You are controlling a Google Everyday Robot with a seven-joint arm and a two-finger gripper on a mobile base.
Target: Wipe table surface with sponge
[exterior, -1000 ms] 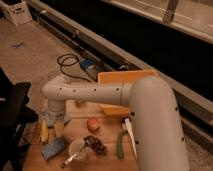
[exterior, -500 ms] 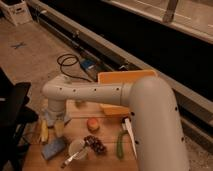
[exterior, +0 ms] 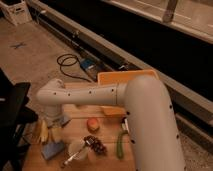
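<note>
Light brown wooden planks form the table surface, seen from above. The white robot arm reaches from the lower right across the table to the left side, then bends downward. The gripper hangs low over the left part of the table, released, with nothing seen held in it. The sponge, a small light-blue block, lies flat on the table just in front of the gripper, apart from it. A grey-blue cloth lies just beside the gripper on the far side. A banana lies to the left of the gripper. A white cup, dark grapes, a reddish round fruit and a green vegetable occupy the table's middle. An orange tray sits at the far edge.
</note>
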